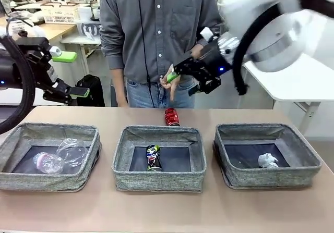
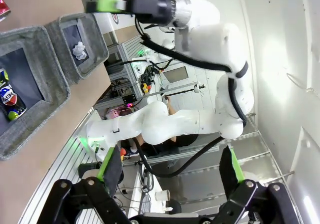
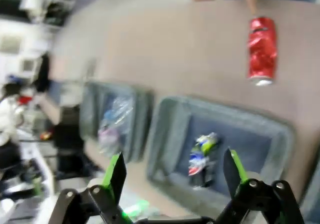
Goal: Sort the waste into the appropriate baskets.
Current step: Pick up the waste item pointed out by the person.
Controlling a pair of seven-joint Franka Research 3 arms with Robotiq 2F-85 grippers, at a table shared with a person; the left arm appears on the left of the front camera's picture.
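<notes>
Three grey baskets stand in a row. The left basket [image 1: 52, 181] holds a clear bottle [image 1: 47, 162] and a clear cup [image 1: 73, 149]. A black printed can [image 1: 153, 157] lies in the middle basket [image 1: 159, 181], and a white paper ball [image 1: 267, 161] in the right basket [image 1: 271, 178]. A crushed red can [image 1: 171, 117] [image 3: 262, 48] stands on the table behind the middle basket [image 3: 170, 129]. My right gripper [image 1: 182, 84] [image 3: 175, 176] hovers open high above that can. At the far left my left gripper [image 1: 72, 75] [image 2: 170, 171] stays raised, open and holding nothing.
A person stands at the far side with a hand [image 1: 169, 87] pointing down toward the red can, close beside my right gripper. Bare table [image 1: 167, 212] lies in front of the baskets. A white side table [image 1: 302, 82] stands at the right.
</notes>
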